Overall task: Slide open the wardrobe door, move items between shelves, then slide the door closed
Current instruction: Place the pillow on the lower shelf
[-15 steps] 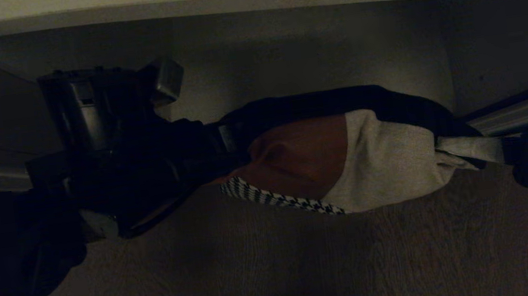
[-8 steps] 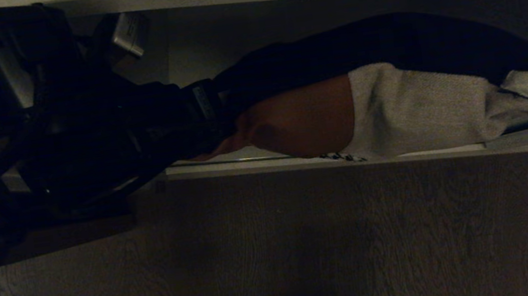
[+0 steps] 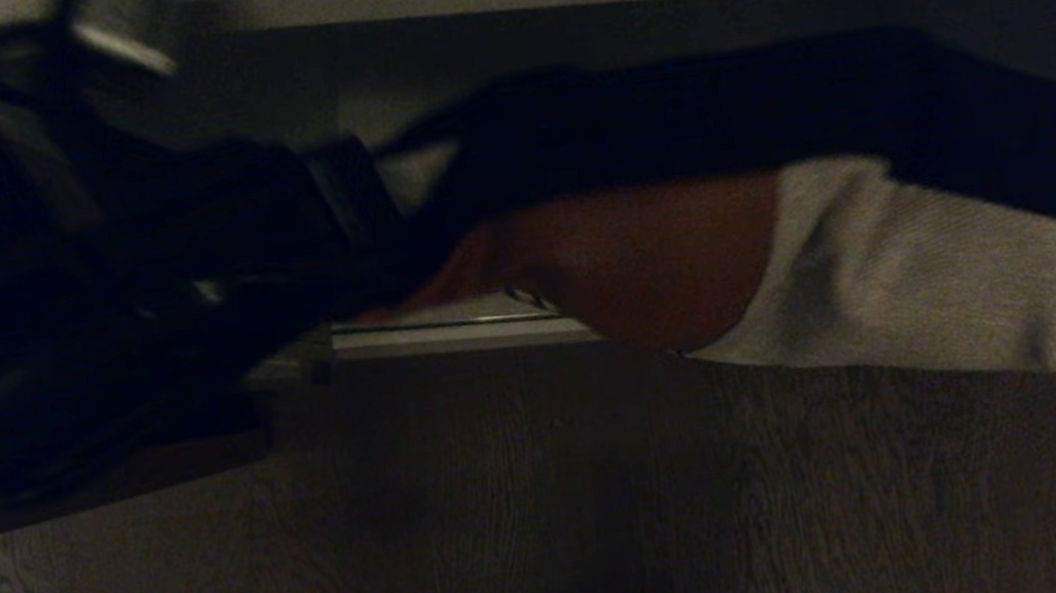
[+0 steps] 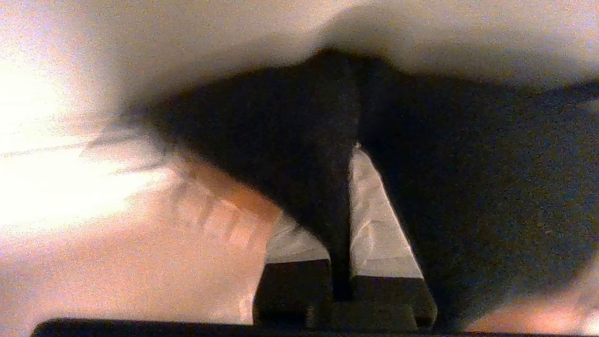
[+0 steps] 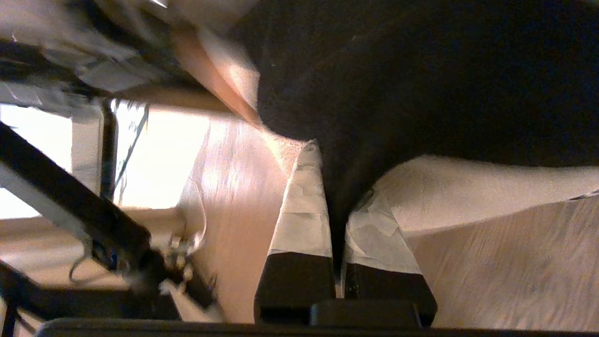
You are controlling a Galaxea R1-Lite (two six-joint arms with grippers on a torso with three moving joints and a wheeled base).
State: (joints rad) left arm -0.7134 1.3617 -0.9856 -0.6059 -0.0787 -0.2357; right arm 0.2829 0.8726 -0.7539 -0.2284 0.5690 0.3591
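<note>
Lifted higher since before, soft folded garment bundle (image 3: 782, 235), both grippers' jaws clamped on its black cloth.

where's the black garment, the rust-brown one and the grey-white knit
black garment (image 3: 767, 111), head view, middle of its dark upper fold
rust-brown garment (image 3: 655, 261), head view, centre of its bulging front
grey-white ribbed knit (image 3: 920, 289), head view, middle of its ribbed face

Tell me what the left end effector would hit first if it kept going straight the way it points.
Probably nothing new: the left end effector is already shut on the folded black soft garment, which fills its path. What lies behind is hidden.
</note>
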